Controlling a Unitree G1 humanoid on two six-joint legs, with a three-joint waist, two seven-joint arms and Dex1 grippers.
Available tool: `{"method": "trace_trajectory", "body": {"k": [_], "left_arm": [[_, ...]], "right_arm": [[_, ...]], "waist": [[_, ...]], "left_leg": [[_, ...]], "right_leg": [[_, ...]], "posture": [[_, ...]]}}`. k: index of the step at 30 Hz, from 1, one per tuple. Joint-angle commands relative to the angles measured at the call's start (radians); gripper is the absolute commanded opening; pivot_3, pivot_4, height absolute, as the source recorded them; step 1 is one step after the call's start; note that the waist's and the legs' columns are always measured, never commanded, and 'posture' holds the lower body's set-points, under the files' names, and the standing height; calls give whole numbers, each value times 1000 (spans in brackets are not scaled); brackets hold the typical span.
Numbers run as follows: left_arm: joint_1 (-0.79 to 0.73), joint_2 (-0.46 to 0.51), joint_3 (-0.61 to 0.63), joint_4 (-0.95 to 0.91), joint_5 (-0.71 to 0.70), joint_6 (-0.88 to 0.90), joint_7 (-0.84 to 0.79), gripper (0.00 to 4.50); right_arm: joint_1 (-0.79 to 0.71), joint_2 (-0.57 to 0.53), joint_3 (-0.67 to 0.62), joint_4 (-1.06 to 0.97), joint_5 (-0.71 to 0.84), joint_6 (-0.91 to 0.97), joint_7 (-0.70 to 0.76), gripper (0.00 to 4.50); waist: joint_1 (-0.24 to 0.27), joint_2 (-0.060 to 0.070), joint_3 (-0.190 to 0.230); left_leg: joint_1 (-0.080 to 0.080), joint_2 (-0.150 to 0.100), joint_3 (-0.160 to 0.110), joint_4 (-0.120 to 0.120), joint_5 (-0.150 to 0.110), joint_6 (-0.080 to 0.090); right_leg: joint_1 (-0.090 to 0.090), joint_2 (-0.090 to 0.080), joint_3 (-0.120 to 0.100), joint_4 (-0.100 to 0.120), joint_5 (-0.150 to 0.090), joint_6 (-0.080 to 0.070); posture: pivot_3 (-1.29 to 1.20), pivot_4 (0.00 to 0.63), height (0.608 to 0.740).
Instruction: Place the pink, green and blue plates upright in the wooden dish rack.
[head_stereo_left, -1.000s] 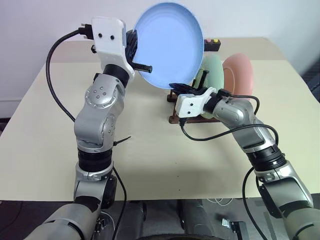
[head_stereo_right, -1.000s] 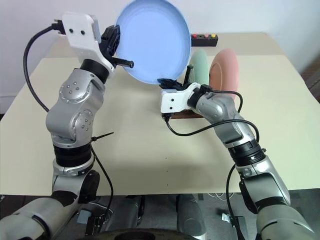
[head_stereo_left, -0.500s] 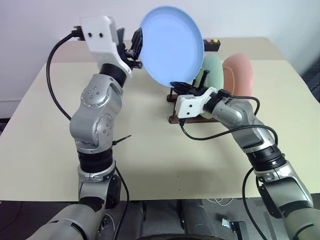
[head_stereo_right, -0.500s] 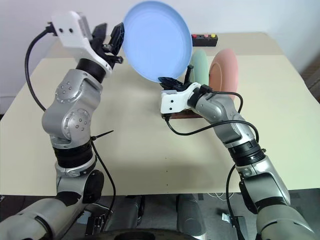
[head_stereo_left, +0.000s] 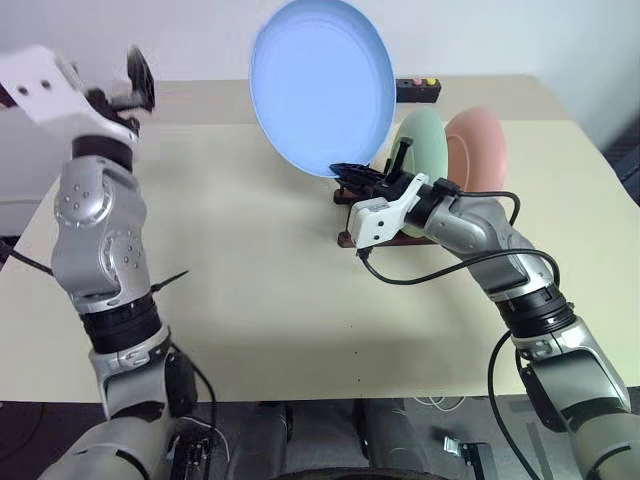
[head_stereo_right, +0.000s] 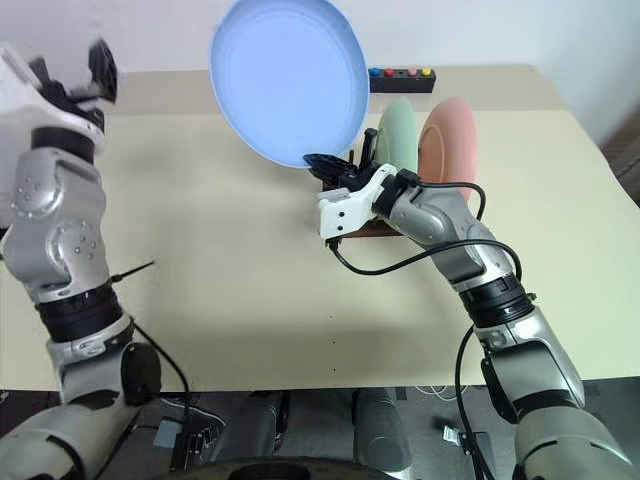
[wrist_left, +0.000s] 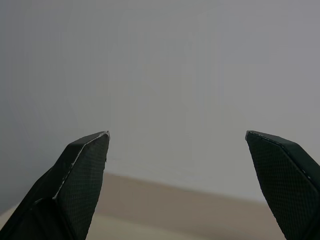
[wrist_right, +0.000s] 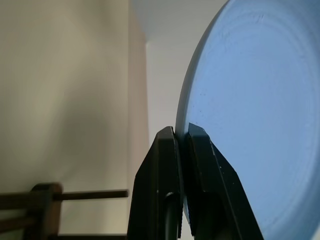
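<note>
The light blue plate (head_stereo_left: 320, 85) stands on edge in the air above the table, with my right gripper (head_stereo_left: 350, 172) shut on its lower rim; the right wrist view shows the fingertips (wrist_right: 170, 137) pinching that rim. Just right of it, the pale green plate (head_stereo_left: 425, 150) and the pink plate (head_stereo_left: 480, 150) stand upright in the dark wooden dish rack (head_stereo_left: 347, 238). My left gripper (head_stereo_left: 128, 82) is raised at the far left, well away from the plate. It is open and empty, and its fingers (wrist_left: 85, 155) stand wide apart in front of the wall.
A small black box with coloured buttons (head_stereo_left: 418, 90) lies at the table's far edge behind the rack. The beige table (head_stereo_left: 250, 290) stretches wide to the left and front of the rack. A white wall stands behind.
My left gripper opened, let go of the blue plate's left rim and swung far to the left. The right gripper alone now holds the plate, which has tilted slightly leftward.
</note>
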Motion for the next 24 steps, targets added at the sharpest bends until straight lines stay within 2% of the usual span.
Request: {"method": "trace_trajectory", "body": {"k": [1,8,19,24], "left_arm": [[93,66,-101,3,70,-77,-115,4475],[325,101,-234,-17,47,-145,-349,4475],[492,132,-349,-125,-50,-117,-620,4475],[510,138,-393,-149,-52,-91,-656,4475]], "right_arm": [[-17,56,-44,-89,192,26,49,0],[39,188,-107,-272,674,395,206,0],[96,191,-269,-362,985,733,201,0],[111,183,-331,-374,1108,861,198,0]], "waist": [[0,0,0],[2,0,0],[1,1,0],[1,1,0]], "left_leg": [[0,0,0,0,0,0],[0,0,-1,0,0,0],[0,1,-1,-1,0,0],[0,1,-1,0,0,0]], "right_leg": [[0,0,0,0,0,0],[0,0,0,1,1,-1],[0,1,0,1,1,-1],[0,1,0,1,1,-1]], "posture": [[0,150,740],[0,150,740],[0,150,740],[0,150,740]]}}
